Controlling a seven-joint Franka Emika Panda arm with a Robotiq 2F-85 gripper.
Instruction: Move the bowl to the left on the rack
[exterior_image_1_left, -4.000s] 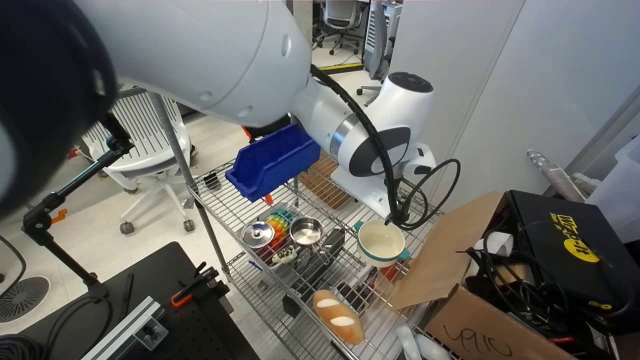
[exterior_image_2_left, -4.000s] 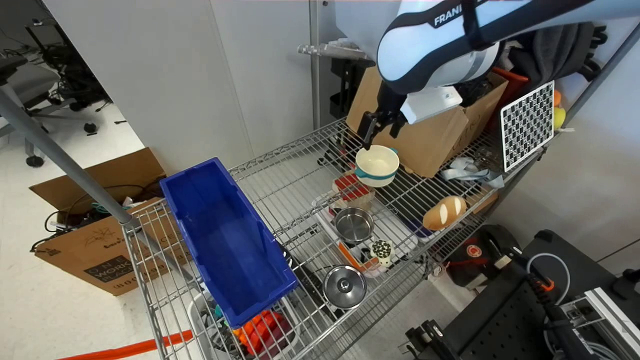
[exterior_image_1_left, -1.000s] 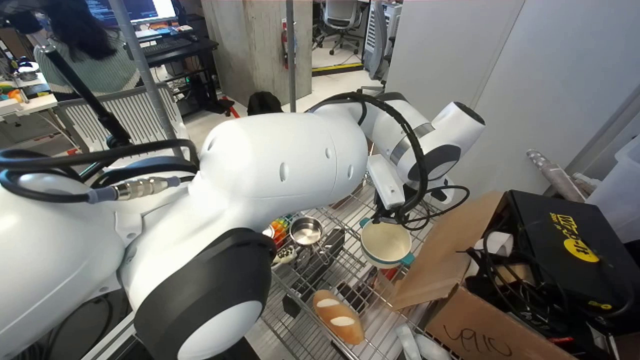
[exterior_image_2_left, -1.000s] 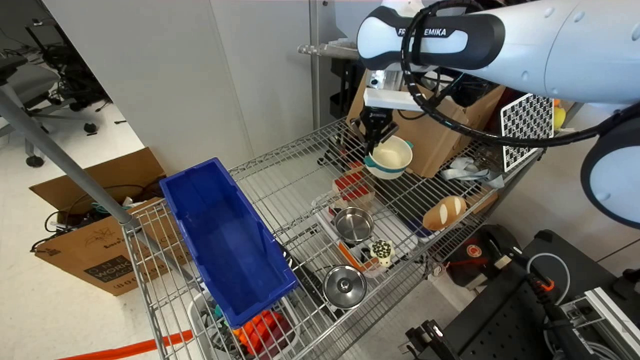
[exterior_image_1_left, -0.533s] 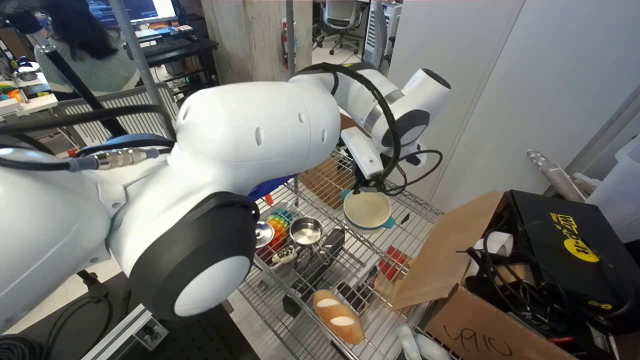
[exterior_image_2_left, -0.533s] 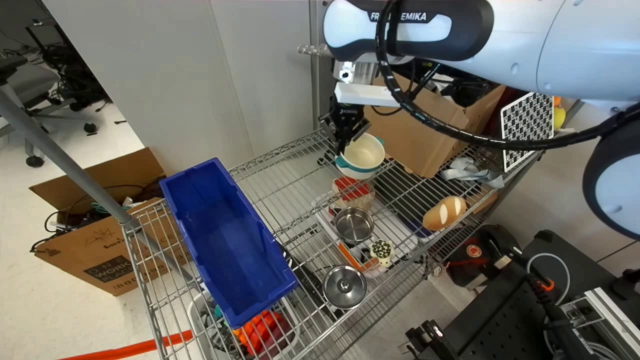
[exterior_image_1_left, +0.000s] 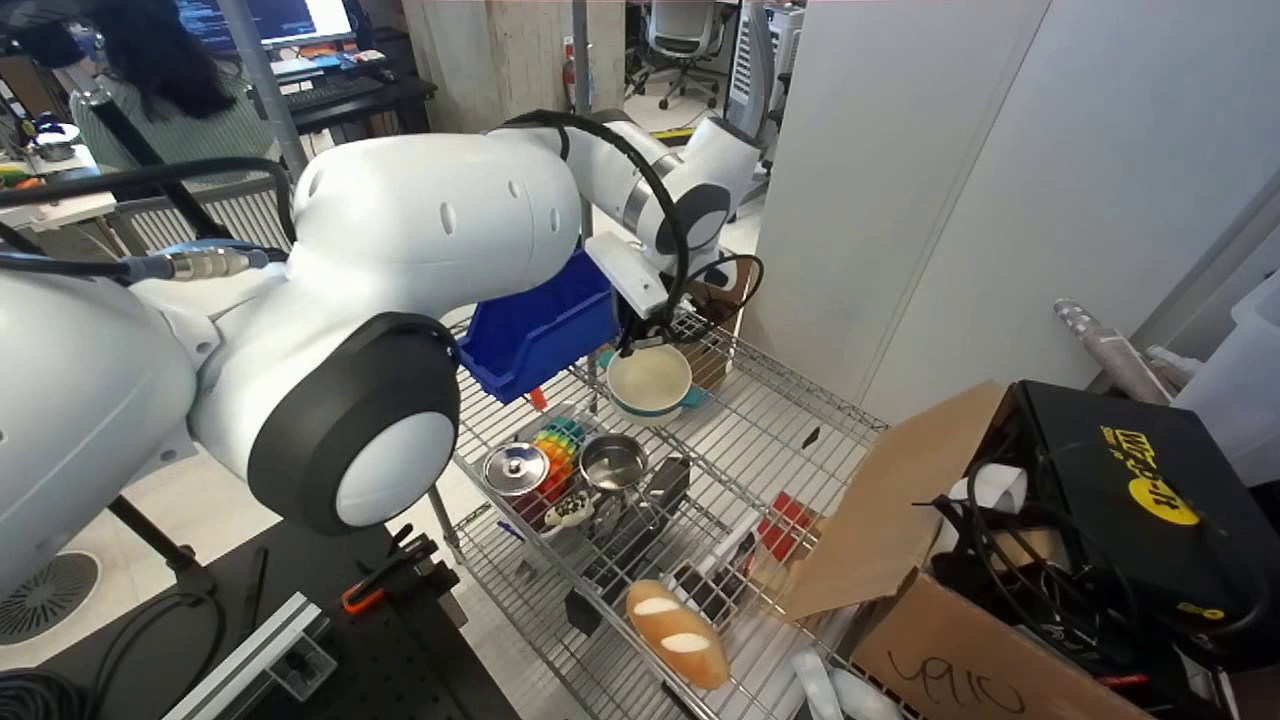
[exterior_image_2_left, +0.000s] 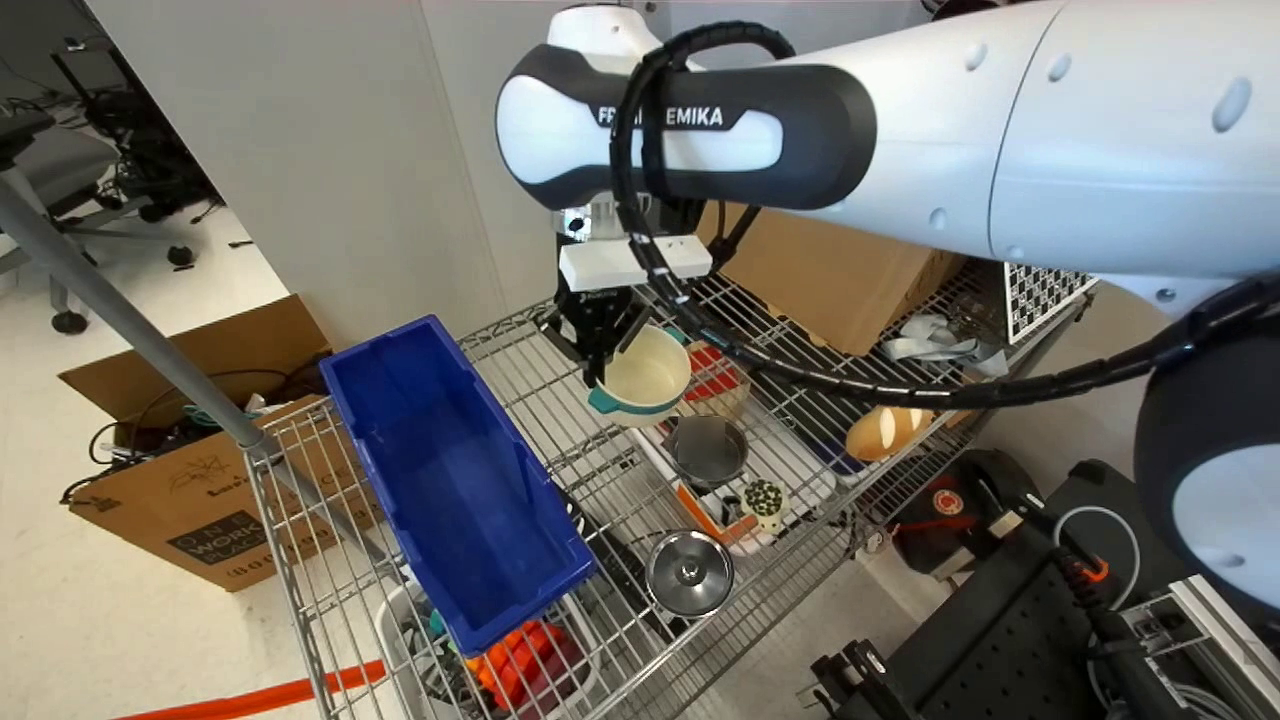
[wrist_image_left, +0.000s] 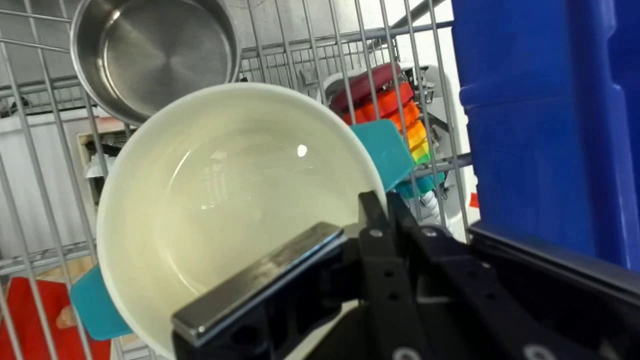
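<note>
1. The gripper (wrist_image_left: 386, 206) is narrow, pinching the bowl (wrist_image_left: 235, 200) by its rim.
2. The bowl appears raised over the rack (exterior_image_2_left: 590, 447), near both the blue bin (exterior_image_2_left: 455, 490) and the metal pot (wrist_image_left: 160, 55).
3. Grasp done; the lift and much of the leftward carry look done too.
4. Lowering it and letting go remain.

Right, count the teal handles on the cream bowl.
2. In the wrist view, one teal handle is beside the gripper; the other handle is at lower left, across the cream bowl. No third shows, though the gripper hides part of the bowl.
</note>
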